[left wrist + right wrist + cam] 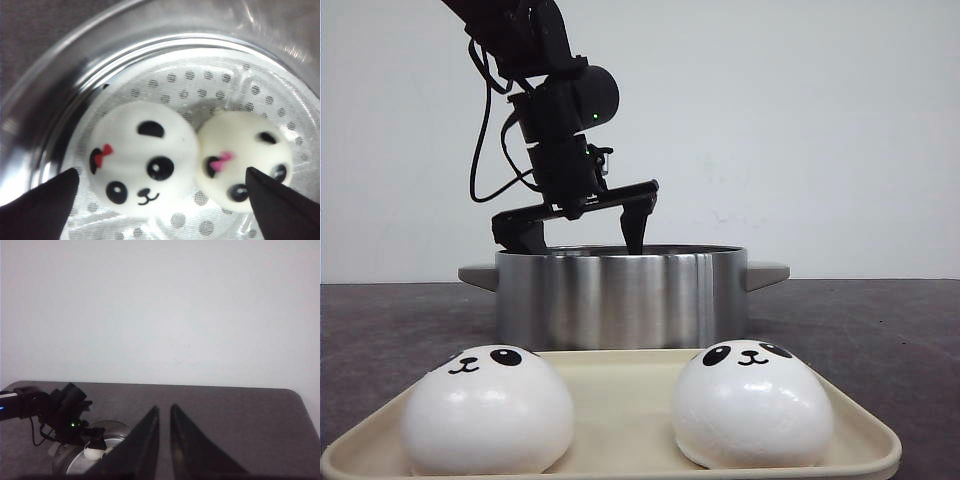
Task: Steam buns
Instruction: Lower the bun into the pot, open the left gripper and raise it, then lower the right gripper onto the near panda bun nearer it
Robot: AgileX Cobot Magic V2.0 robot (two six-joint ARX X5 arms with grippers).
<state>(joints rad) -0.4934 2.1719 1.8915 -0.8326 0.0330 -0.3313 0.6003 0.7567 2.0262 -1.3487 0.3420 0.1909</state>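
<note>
Left wrist view: left pincer (160,200) gapes wide, empty, above two buns (142,157).

Bench (900,330): dark grey, matte, faintly speckled, ending at a pale wall | Steel steamer pot (620,298): stands directly on bench, mid-depth, side handles to left and right | Cream tray (620,385): lies directly on bench at the near edge, just in front of the pot.
</note>
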